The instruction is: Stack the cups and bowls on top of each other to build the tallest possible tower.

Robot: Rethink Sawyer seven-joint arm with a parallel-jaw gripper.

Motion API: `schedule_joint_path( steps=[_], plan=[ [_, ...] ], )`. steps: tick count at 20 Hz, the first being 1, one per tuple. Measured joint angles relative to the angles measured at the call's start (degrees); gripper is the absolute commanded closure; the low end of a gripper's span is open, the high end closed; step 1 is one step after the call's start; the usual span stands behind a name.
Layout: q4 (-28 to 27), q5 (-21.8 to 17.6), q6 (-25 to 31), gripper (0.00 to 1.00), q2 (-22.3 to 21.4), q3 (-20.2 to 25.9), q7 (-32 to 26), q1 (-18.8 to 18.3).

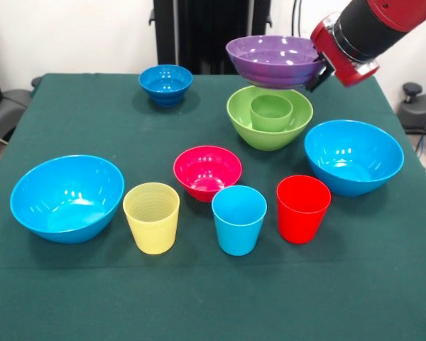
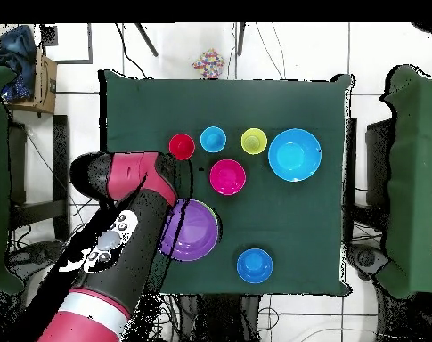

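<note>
My gripper (image 1: 318,77) is shut on the right rim of the wide purple bowl (image 1: 275,61), which hangs level just above the large lime-green bowl (image 1: 270,131). A green cup (image 1: 271,112) stands upright inside that lime bowl. In front, in a row, stand the pale yellow cup (image 1: 152,217), light blue cup (image 1: 238,219) and red cup (image 1: 302,207). The small pink-red bowl (image 1: 207,170) sits behind them. In the overhead view the purple bowl hides nearly all of the lime bowl.
One large light blue bowl (image 1: 67,197) sits at the front left, another (image 1: 353,156) to the right of the lime bowl. The small dark blue bowl (image 1: 166,83) stands at the back left. The green tablecloth (image 1: 213,298) reaches the table's edges.
</note>
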Motion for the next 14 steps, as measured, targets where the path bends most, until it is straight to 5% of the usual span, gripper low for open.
schedule_joint_path(
  steps=[14],
  plan=[
    [0.4,-2.7,0.0,1.0,0.0,0.0,0.0,-0.1]
  ],
)
